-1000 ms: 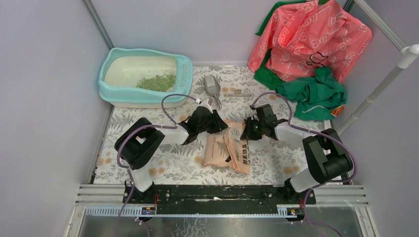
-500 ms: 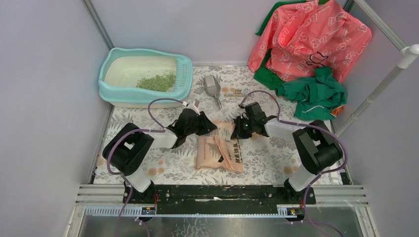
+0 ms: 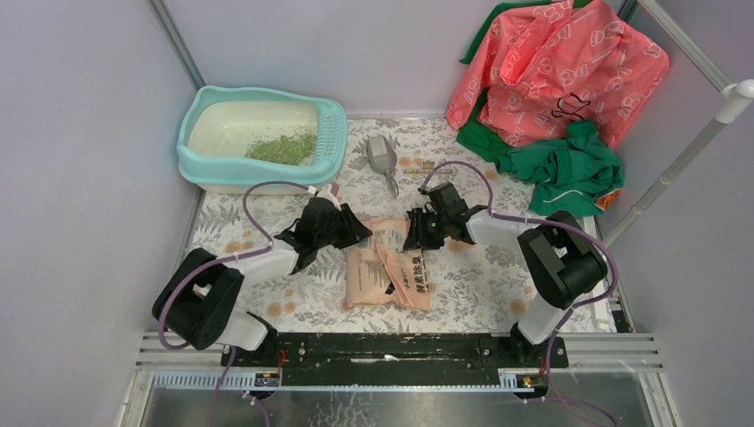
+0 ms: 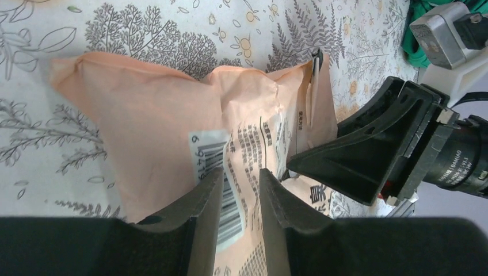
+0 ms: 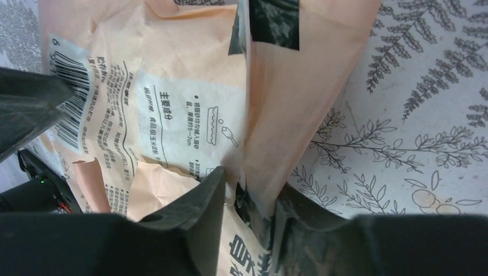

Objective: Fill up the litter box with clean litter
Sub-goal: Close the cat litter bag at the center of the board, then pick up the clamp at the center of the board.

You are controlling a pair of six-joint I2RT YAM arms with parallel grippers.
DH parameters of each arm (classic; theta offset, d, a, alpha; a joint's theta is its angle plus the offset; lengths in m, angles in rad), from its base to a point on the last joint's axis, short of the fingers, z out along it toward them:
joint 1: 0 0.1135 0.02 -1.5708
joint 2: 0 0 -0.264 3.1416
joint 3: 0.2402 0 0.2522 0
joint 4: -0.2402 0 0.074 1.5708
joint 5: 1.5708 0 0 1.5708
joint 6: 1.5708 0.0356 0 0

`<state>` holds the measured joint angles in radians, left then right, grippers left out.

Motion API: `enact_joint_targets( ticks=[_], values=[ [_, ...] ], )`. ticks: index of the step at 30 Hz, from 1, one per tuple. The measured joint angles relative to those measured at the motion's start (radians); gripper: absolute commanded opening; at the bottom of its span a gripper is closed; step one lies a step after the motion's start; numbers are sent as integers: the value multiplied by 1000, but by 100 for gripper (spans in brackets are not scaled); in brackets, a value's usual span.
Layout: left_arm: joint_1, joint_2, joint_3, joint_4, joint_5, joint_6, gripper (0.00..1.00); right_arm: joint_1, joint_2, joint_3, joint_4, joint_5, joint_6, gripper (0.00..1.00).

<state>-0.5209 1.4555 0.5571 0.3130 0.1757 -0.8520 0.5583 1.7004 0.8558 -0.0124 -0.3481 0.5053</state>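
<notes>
Far left at the rear: litter box (image 3: 233,176), holding a thin patch of clean litter (image 3: 284,147). Centre mat (image 3: 302,298): left gripper (image 4: 240,178), narrow, part open over the bag (image 4: 149,115), not gripping it, likely to raise it for pouring. Further right: right gripper (image 5: 250,187) astride the opposite fold; cannot tell whether clamped or slack.

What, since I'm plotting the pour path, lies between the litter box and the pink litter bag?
In the top view, the left gripper and its purple cable, over the patterned mat.
</notes>
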Motion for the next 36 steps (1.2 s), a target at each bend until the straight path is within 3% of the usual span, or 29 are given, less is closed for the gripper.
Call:
enact_joint_targets(
  ticks=[12,23,29,36],
  values=[
    [-16,-170,9,-175,-13,14,38,-109,-47,-14,-42,-8,-37,64],
    [-28,-169,19,-208,-18,15,38,-258,-150,-10,-128,-39,-92,70],
    [-28,-169,21,-210,-18,22,38,-301,-120,121,-183,-37,-109,67],
    [-28,-171,40,-216,-10,35,42,-303,64,396,-200,23,-135,65]
  ],
)
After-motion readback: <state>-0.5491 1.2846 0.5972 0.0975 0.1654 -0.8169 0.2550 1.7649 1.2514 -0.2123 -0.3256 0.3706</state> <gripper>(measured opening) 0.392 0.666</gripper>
